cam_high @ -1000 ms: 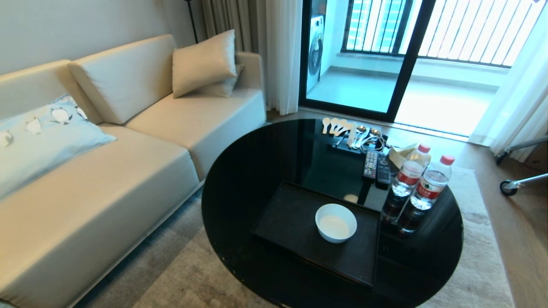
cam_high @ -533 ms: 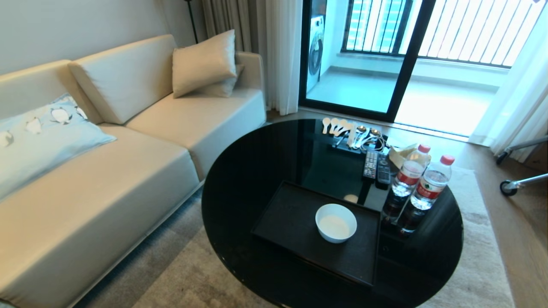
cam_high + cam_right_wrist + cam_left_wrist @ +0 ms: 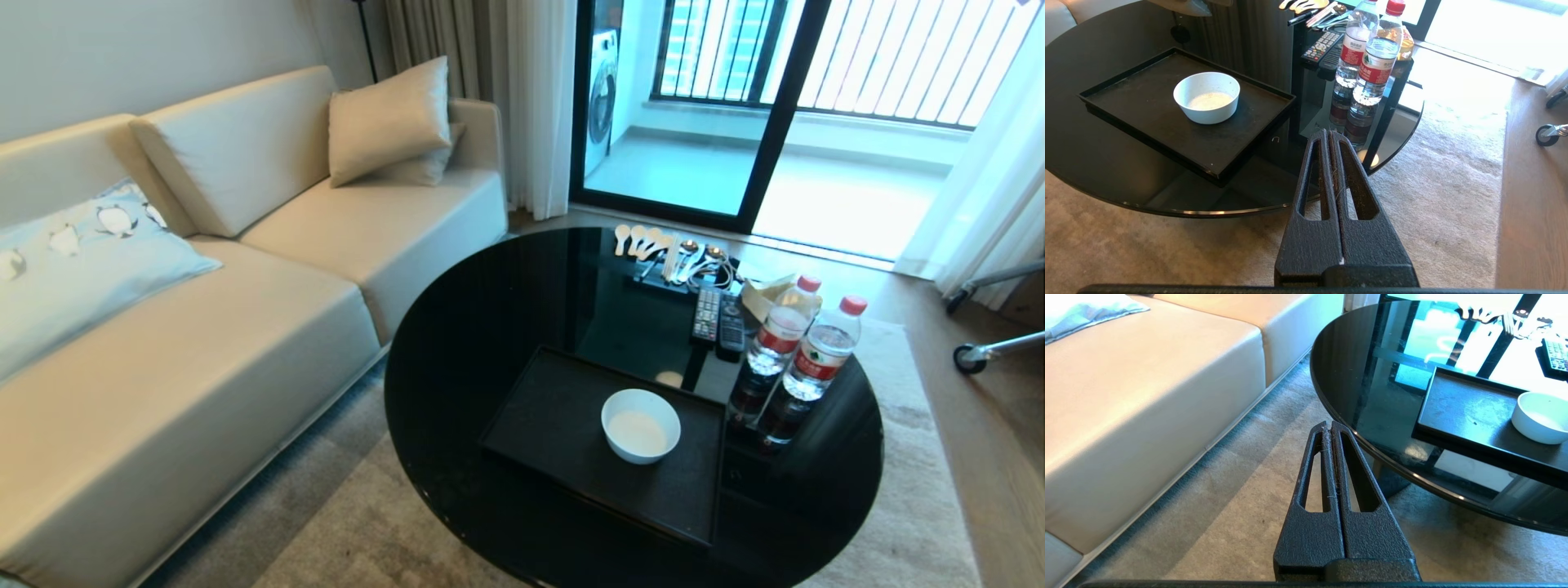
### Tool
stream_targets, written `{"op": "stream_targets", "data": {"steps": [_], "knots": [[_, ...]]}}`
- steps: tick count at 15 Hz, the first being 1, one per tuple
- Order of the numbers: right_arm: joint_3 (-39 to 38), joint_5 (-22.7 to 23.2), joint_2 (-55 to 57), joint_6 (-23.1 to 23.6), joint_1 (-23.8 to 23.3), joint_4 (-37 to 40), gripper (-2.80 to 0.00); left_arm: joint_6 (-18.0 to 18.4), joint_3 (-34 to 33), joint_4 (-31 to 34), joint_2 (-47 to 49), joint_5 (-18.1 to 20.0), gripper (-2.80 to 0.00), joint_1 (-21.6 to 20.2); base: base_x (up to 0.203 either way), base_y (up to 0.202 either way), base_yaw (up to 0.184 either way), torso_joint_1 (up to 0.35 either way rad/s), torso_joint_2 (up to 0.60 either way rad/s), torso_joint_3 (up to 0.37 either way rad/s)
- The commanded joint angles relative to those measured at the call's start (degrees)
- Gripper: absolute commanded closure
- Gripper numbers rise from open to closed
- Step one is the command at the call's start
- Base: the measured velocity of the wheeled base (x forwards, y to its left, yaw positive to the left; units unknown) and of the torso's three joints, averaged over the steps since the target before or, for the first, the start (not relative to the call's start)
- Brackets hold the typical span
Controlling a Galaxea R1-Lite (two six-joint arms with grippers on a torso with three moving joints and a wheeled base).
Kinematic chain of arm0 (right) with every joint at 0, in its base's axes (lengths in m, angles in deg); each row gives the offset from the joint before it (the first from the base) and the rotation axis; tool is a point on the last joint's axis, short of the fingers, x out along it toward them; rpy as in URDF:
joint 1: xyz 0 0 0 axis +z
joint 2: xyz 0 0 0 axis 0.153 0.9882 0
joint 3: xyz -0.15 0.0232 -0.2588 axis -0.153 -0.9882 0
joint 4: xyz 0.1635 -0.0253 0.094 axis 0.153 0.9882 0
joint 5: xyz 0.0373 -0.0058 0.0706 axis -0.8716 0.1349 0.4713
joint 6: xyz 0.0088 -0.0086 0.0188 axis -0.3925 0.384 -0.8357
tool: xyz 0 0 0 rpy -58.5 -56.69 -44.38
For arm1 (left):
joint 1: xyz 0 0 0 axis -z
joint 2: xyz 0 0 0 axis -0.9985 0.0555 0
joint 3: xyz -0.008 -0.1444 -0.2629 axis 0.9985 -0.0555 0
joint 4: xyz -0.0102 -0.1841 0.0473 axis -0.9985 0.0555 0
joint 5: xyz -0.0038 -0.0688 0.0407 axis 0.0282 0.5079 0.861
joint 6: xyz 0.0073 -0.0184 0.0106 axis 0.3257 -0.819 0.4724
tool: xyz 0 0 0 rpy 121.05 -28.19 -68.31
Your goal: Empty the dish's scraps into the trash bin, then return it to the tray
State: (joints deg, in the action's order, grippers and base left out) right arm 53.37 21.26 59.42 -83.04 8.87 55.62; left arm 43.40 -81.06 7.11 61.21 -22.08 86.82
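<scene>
The dish (image 3: 641,425), a small white bowl, stands upright on the black tray (image 3: 555,416) on the round black glass table (image 3: 473,327). Its inside looks pale; grainy scraps cover the bottom of it. The trash bin is out of view. Neither arm appears in the head view. My left gripper (image 3: 1327,425) is shut and empty, low over the rug beside the table's edge, with the tray (image 3: 1466,412) and dish (image 3: 1539,416) off to one side. My right gripper (image 3: 1327,132) is also shut and empty, at the table's near rim, short of the tray (image 3: 1147,110) and dish (image 3: 1207,97).
Two water bottles (image 3: 796,351) stand right of the tray, with remotes (image 3: 718,318) and spoons (image 3: 653,245) behind them. A beige sofa (image 3: 204,327) runs along the left. A wheeled stand (image 3: 971,358) is at the far right on the floor.
</scene>
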Motion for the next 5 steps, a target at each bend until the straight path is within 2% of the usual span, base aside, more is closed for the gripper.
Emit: {"op": "stream_targets", "data": {"steps": [1, 5], "knots": [[0.0, 0.18, 0.18, 0.08, 0.01, 0.02, 0.0, -0.05, 0.0, -0.01, -0.02, -0.03, 0.0, 0.0, 0.0, 0.0, 0.0, 0.0, 0.0, 0.0], [0.0, 0.09, 0.18, -0.36, 0.01, 0.02, 0.0, -0.05, 0.0, -0.01, -0.02, -0.03, 0.0, 0.0, 0.0, 0.0, 0.0, 0.0, 0.0, 0.0]]}}
